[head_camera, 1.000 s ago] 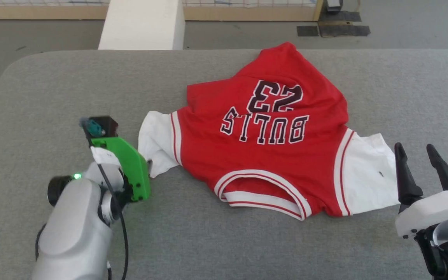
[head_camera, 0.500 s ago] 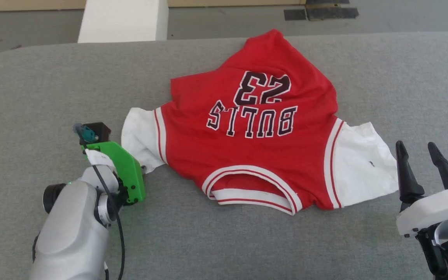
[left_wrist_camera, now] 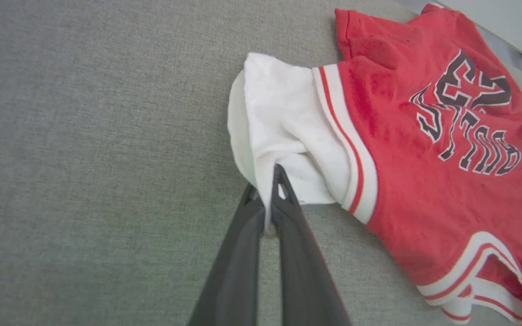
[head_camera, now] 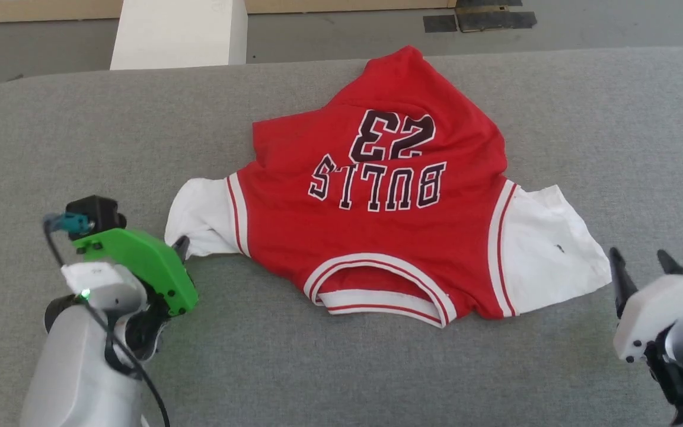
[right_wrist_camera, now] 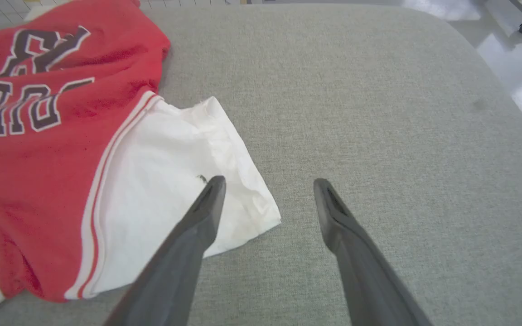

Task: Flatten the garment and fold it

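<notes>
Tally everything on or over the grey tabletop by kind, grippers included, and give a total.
BULLS 23 jersey: 1
Grippers: 2 (left gripper shut on the jersey's white sleeve, right gripper open)
Total: 3

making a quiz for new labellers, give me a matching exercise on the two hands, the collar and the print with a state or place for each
Column 1:
1 left hand
2 right hand
3 collar
4 print

Column 2:
a open, near the right white sleeve
b upside down in the head view
c shut on the left white sleeve
d garment edge nearest the robot

Pairs: 1-c; 2-a; 3-d; 4-b
</notes>
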